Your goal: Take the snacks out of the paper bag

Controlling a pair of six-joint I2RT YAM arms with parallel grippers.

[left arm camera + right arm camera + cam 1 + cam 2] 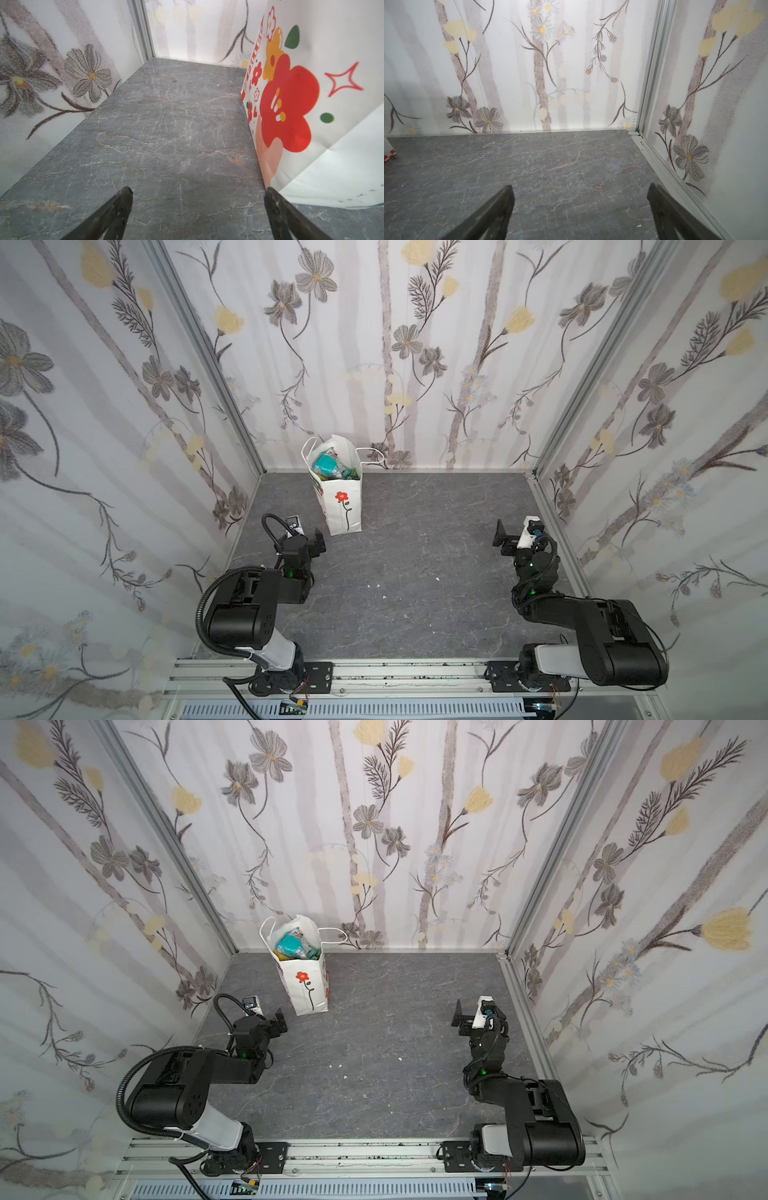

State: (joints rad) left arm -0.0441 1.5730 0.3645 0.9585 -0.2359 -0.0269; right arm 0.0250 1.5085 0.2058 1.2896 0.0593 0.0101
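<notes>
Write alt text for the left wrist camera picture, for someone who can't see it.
A white paper bag printed with large red and orange flowers stands on a dark grey marbled table, close beside the open, empty left gripper. Floral wallpapered walls close off the table behind.

left gripper point(198, 190) and right gripper point(580, 189), jaws spread wide, empty

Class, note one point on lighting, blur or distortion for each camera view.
Both top views: even light, faint shadows, paper bag sharp. Left wrist view: left gripper's fingers blurred, bag print soft. Right wrist view: right gripper's fingers blurred, corner post bowed.
</notes>
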